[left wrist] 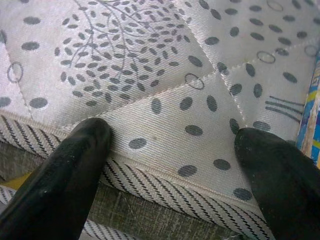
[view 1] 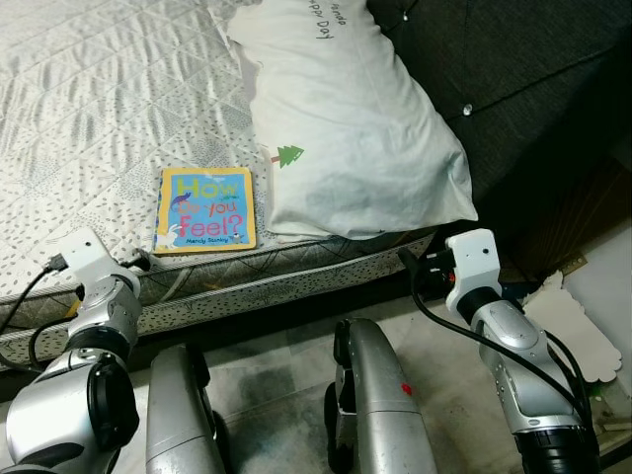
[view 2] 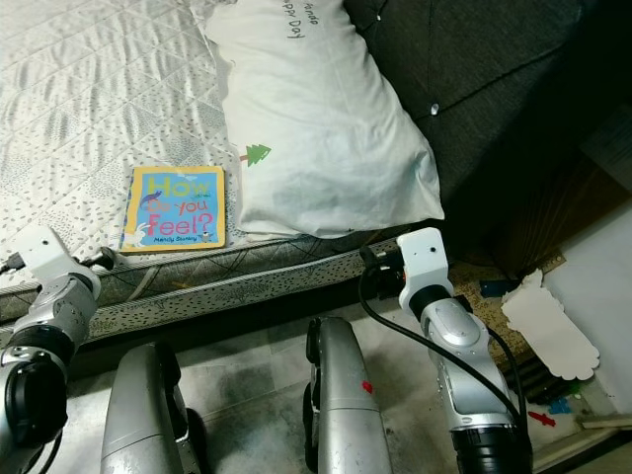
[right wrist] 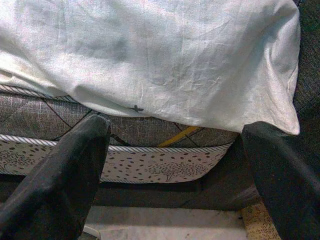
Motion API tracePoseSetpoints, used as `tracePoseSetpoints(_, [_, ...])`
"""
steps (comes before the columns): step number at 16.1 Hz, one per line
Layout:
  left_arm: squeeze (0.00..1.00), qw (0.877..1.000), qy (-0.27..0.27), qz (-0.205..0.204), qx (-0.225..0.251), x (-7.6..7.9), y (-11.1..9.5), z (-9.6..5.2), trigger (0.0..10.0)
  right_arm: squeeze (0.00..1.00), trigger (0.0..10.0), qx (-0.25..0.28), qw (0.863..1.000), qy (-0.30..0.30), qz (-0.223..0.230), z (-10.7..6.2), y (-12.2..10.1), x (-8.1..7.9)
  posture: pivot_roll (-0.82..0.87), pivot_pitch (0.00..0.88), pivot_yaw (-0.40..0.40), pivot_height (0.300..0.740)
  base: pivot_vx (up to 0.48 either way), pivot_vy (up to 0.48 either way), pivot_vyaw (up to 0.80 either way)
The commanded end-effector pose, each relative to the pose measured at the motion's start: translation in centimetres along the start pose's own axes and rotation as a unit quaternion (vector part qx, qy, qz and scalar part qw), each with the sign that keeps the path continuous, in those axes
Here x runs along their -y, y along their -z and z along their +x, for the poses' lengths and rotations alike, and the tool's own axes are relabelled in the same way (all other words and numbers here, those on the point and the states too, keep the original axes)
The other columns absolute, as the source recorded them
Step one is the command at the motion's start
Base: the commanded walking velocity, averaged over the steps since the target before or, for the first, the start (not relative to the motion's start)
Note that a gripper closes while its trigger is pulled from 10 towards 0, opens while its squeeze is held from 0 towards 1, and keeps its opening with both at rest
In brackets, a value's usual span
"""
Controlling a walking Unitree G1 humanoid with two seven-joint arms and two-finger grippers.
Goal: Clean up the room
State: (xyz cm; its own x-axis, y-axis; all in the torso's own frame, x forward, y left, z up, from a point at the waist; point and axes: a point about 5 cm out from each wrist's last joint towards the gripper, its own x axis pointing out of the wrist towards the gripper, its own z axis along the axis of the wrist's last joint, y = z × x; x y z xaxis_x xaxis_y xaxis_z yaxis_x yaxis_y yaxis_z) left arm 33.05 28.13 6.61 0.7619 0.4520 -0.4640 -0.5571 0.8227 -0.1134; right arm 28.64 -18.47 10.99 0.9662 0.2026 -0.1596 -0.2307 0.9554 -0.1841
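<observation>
On the quilted white mattress (view 1: pixel 89 109) before me, seen from my head cameras, lies a small square board book with a yellow border and blue cover (view 1: pixel 205 209), flat, close to the near edge and just beside a large white pillow with a small green tree print (view 1: pixel 346 128). The pillow leans toward a dark tufted headboard (view 1: pixel 533 79). My left arm is raised at the mattress edge, a little to the left of the book; my right arm is raised below the pillow's lower corner. A white scalloped card (view 2: pixel 548 326) lies on the floor at right.

In the left wrist view, my left gripper (left wrist: pixel 170 165) stands wide apart, fingers bracketing the piped mattress edge, holding nothing. I cannot tell whether the tips touch the fabric. A sliver of the book's blue and yellow edge (left wrist: pixel 310 115) shows past one finger.

In the right wrist view, my right gripper (right wrist: pixel 175 175) is likewise spread wide and empty, aimed at the mattress side below the pillow's overhanging hem.

Judgement: the book is the likely item to remove. The left gripper should shift toward it, approach low over the near edge, and pinch the cover's border squarely, since a flat book offers little purchase and may slide on the smooth quilting.
</observation>
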Motion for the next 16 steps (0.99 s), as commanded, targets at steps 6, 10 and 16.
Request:
tracePoseSetpoints(6, [0.0, 0.997, 0.039, 0.062, -0.033, 1.2, 0.5, -0.1, 10.0, 0.0, 10.0, -0.002, 1.0, 0.009, -0.001, -0.2, 0.2, 0.4, -0.13, 0.164, -0.089, 0.536, 0.0, 0.0, 0.0])
tracePoseSetpoints(10, [0.0, 0.995, 0.073, 0.07, -0.027, 2.5, 0.7, -0.3, 10.0, 0.0, 10.0, -0.001, 1.0, 0.009, -0.001, -0.1, 0.2, 0.4, -0.13, 0.158, -0.091, 0.536, 0.0, 0.0, 0.0])
tracePoseSetpoints(16, [0.0, 0.991, 0.101, 0.086, -0.024, 3.9, 0.5, -0.5, 10.0, 0.0, 10.0, 0.004, 1.0, 0.008, 0.001, 0.2, 0.1, 0.2, -0.13, 0.149, -0.086, 0.536, 0.0, 0.0, 0.0])
